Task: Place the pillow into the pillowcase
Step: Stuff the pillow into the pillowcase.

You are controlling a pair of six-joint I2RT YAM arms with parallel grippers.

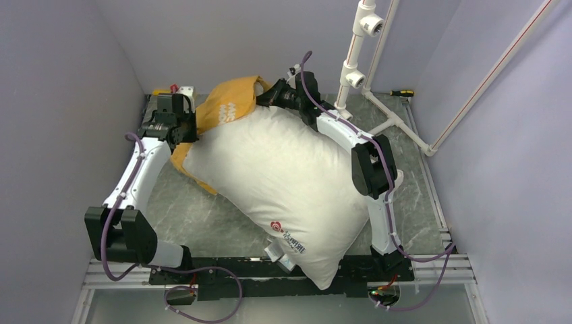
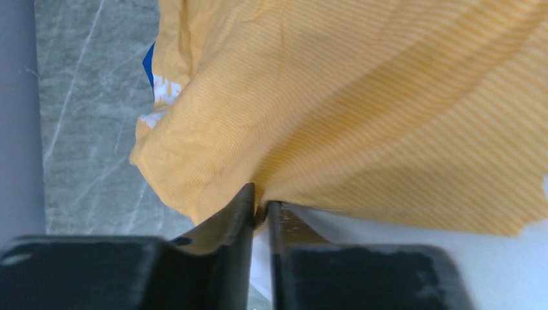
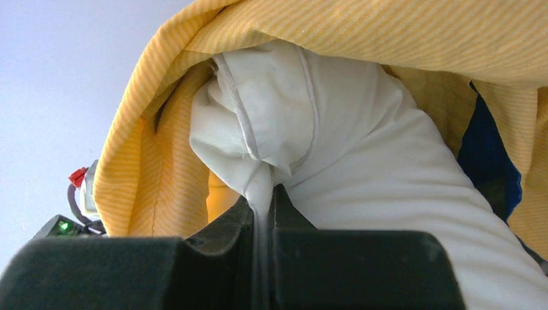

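Note:
The plump white pillow (image 1: 283, 175) lies diagonally across the table, its red logo and tags at the near end. Its far end sits in the mouth of the pillowcase (image 1: 226, 108), which shows its orange-yellow side. At that mouth's left edge my left gripper (image 1: 192, 131) is shut on the case. In the left wrist view, orange cloth (image 2: 362, 97) is pinched between the left gripper's (image 2: 260, 205) narrow jaws, with white pillow (image 2: 413, 252) underneath. My right gripper (image 1: 266, 94) is at the far end. The right wrist view shows it (image 3: 263, 194) shut on a corner of the pillow (image 3: 362, 142) under the orange case (image 3: 362, 32).
A white pipe frame (image 1: 357, 61) stands at the back right with a screwdriver (image 1: 401, 93) beside it. A small red and white object (image 1: 179, 89) sits at the back left. Grey walls close in both sides of the marble table (image 1: 195, 216).

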